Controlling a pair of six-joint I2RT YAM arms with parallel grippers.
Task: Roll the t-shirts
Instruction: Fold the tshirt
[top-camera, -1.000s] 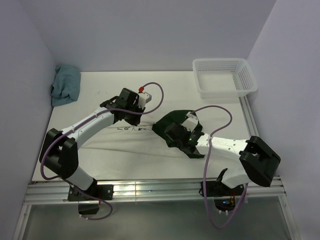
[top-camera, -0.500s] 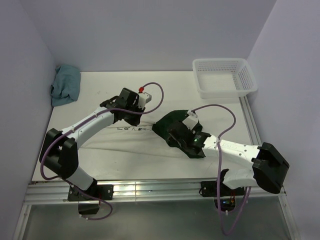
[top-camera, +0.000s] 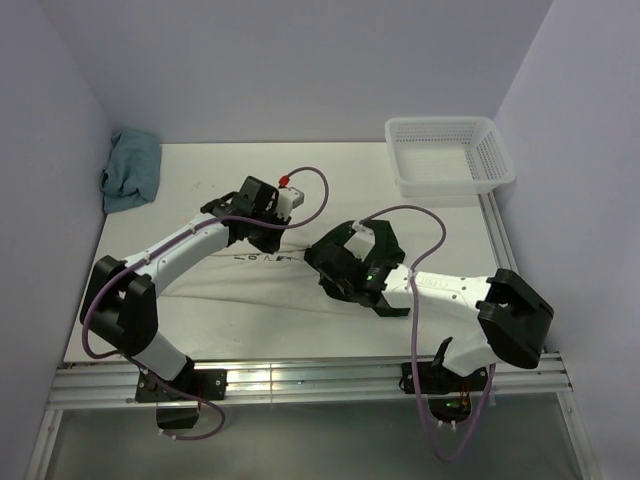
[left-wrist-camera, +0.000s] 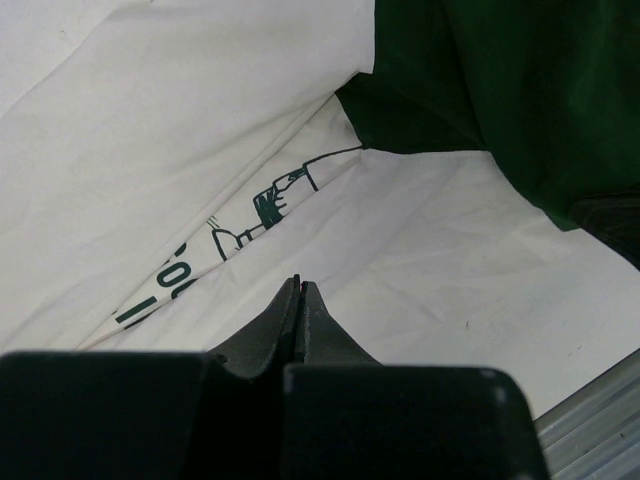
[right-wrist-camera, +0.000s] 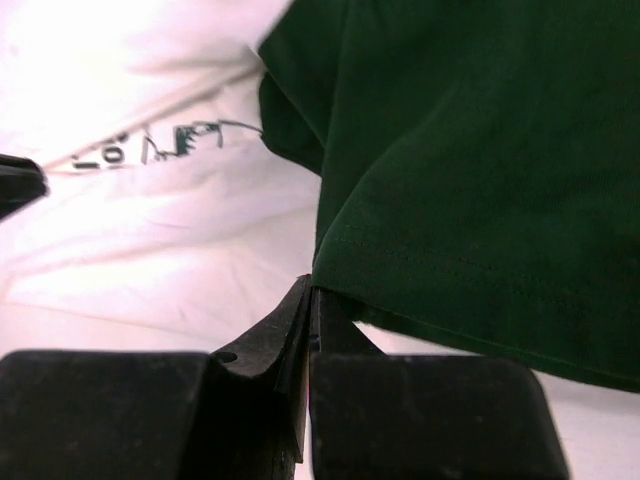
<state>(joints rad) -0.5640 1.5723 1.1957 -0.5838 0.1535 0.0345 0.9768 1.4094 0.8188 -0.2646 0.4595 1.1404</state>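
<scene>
The tee (left-wrist-camera: 430, 250) is soft matt cloth (cream body, dark green sleeve), creased. Upper right, the basket (top-camera: 497, 158) is white plastic mesh; the bottom rail (top-camera: 300, 380) is shiny metal.

t-shirt (top-camera: 268, 288): cream-white body, dark green sleeve, dark green line print
cloth (top-camera: 131, 170): teal-blue
basket (top-camera: 492, 152): white mesh
</scene>
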